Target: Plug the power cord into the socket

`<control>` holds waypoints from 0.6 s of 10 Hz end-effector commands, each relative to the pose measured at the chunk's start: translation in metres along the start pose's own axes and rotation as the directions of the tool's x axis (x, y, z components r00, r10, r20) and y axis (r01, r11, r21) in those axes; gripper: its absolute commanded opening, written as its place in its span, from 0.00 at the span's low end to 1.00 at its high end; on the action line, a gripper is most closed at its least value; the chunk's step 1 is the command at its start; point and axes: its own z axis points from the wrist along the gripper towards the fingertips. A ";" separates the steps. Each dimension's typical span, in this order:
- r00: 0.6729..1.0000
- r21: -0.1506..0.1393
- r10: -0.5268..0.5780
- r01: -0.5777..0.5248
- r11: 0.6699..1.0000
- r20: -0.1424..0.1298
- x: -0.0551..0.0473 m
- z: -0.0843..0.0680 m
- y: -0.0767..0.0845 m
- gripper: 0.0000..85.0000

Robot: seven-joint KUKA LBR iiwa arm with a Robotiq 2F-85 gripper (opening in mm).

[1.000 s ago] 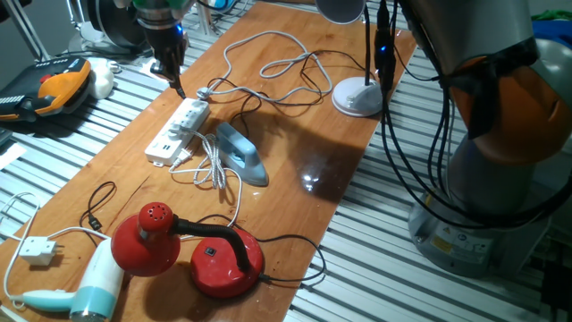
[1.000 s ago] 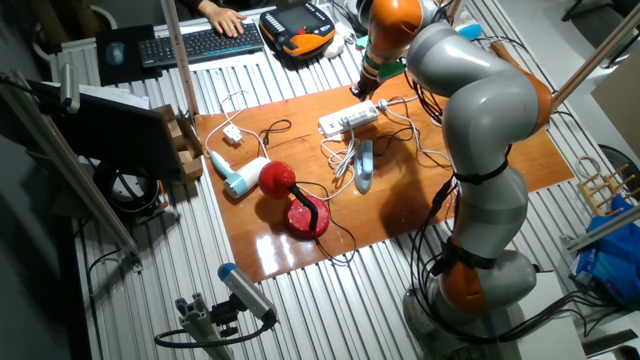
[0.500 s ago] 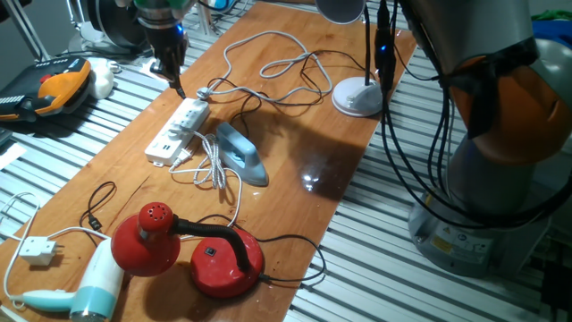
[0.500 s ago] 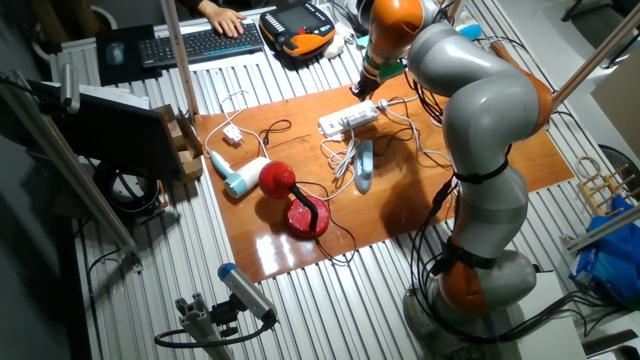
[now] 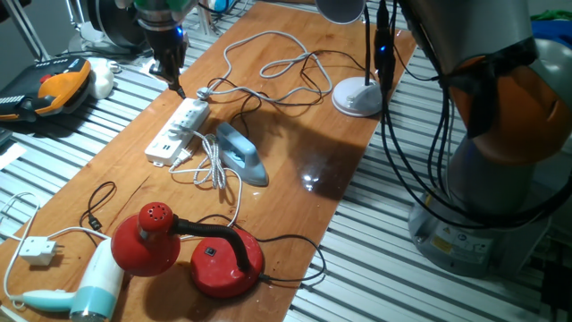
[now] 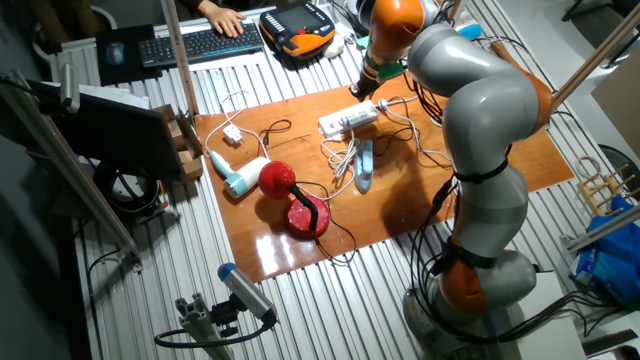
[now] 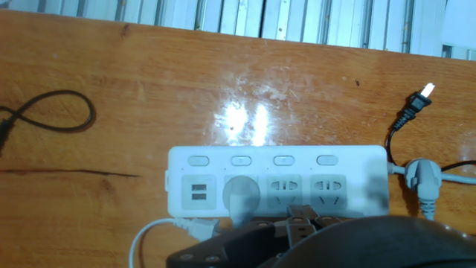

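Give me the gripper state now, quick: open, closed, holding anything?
Gripper: closed, holding nothing; it hangs just above the far end of the power strip.

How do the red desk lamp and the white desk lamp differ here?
The red desk lamp stands upright near the hair dryer, its head held above the table; the white desk lamp stands upright on its round base at the far end. The red one has a black neck; the white one's stem is thin and dark. Both have round bases and trailing cords.
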 end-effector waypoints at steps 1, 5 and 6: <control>1.000 0.012 -0.012 0.012 1.000 0.003 0.000 -0.001 0.000 0.00; 0.997 0.066 -0.030 0.035 0.997 -0.072 0.004 -0.006 0.000 0.00; 0.997 0.053 -0.022 0.026 0.998 -0.068 0.006 -0.007 0.000 0.00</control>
